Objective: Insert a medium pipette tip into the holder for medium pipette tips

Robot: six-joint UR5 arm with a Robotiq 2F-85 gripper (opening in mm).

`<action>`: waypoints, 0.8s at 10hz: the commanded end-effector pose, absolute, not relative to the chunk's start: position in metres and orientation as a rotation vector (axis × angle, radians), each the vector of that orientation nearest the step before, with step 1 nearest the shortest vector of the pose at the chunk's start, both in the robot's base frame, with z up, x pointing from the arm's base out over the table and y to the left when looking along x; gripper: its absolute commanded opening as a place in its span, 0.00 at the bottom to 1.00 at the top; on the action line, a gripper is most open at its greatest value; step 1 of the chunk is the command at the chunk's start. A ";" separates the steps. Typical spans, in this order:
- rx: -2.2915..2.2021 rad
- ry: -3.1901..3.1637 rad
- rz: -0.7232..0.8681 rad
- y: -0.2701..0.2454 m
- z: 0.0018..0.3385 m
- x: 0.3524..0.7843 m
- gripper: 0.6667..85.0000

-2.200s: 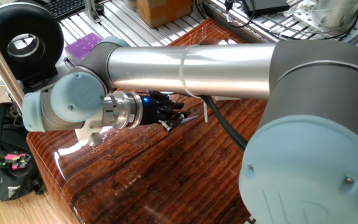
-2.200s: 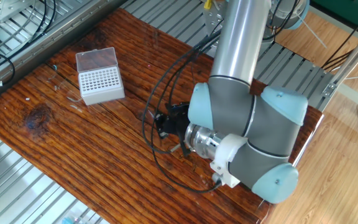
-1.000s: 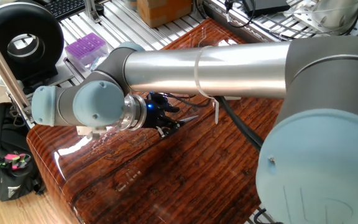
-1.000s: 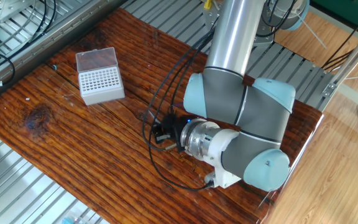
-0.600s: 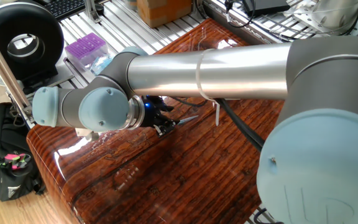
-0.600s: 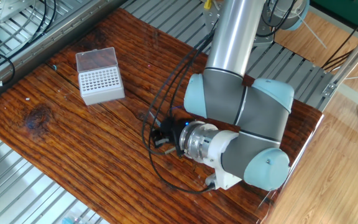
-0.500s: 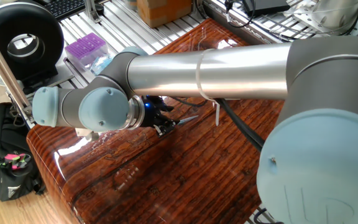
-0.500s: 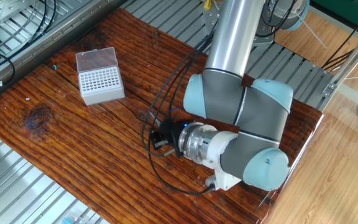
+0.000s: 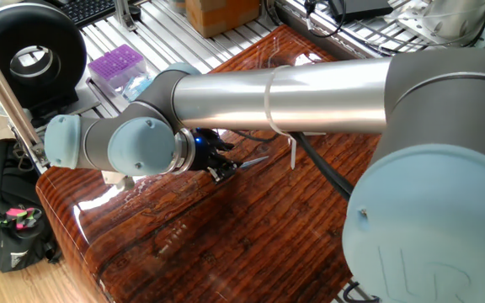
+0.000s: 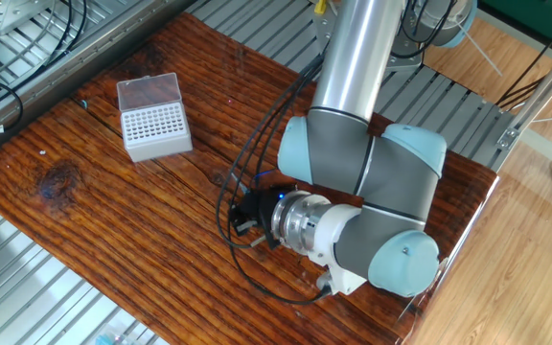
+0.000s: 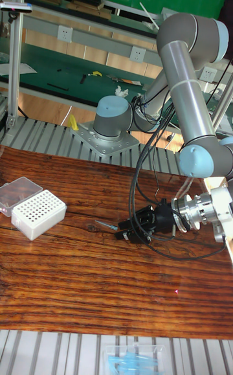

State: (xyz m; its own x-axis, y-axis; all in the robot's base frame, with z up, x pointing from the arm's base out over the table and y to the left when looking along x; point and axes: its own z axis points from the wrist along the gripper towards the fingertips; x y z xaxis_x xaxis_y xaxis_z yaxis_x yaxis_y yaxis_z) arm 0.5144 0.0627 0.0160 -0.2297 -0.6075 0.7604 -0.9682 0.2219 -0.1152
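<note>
The holder for medium pipette tips [image 10: 156, 132] is a white box with a grid of holes and a clear lid [image 10: 149, 91] hinged behind it; it also shows as the holder [image 11: 37, 214] at the table's left. My gripper [image 11: 123, 230] is tilted about halfway between pointing down and level, low over the wood, far right of the holder, fingers slightly apart and nothing seen between them. The medium pipette tip [image 11: 106, 225] lies on the table just beyond the fingertips. The gripper [image 10: 241, 222] points toward the holder's side. In one fixed view the gripper [image 9: 223, 171] is partly hidden by the arm, the tip [image 9: 256, 160] ahead of it.
Black cables [image 10: 247, 163] loop over the table around the wrist. A purple tip box [image 9: 116, 64] sits on the metal rack beyond the table edge. A light-blue pack [image 11: 133, 354] lies on the rack at the front. A black bag [image 9: 2, 210] stands beside the table.
The wrist has rolled and shifted a little, bringing the gripper lower and slightly toward the holder's side. The tip on the table and the holder have not moved.
</note>
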 end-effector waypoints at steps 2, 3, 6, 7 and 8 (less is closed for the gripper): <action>1.476 -1.876 0.779 0.063 0.017 0.507 0.51; 1.475 -1.868 0.792 0.059 0.017 0.507 0.51; 1.487 -1.862 0.776 0.053 0.012 0.505 0.51; 1.485 -1.859 0.764 0.053 0.013 0.502 0.51; 1.488 -1.857 0.757 0.054 0.013 0.501 0.51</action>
